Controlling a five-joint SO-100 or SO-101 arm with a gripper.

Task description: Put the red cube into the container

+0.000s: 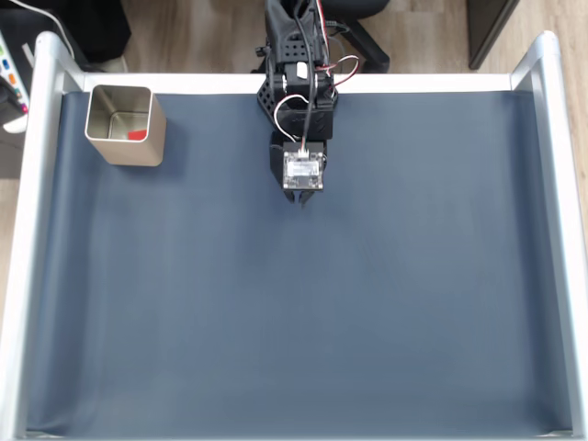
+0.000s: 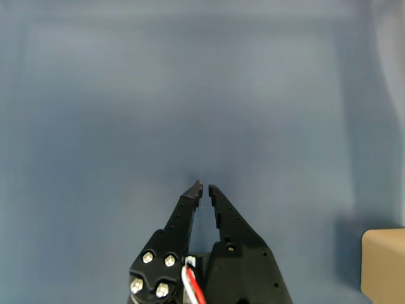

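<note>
Now the cube [image 1: 138, 134] lies inside the tin [image 1: 126, 147] at the mat's [image 1: 276, 322] far left corner in the fixed view; the gripper [image 2: 204, 186], nearly closed and empty, hangs well apart.

A dark blue-grey mat [image 1: 294, 303] covers the work surface in the fixed view, smooth and nearly flat, with faint creases. A pale metal frame [image 1: 26, 239] runs along its left, right and far sides. Beyond the frame lies a wooden floor [image 1: 202, 37], where the black base of an office chair [image 1: 367, 41] stands. In the wrist view the tan tin [image 2: 383, 266] sits at the lower right edge on the mat.
</note>
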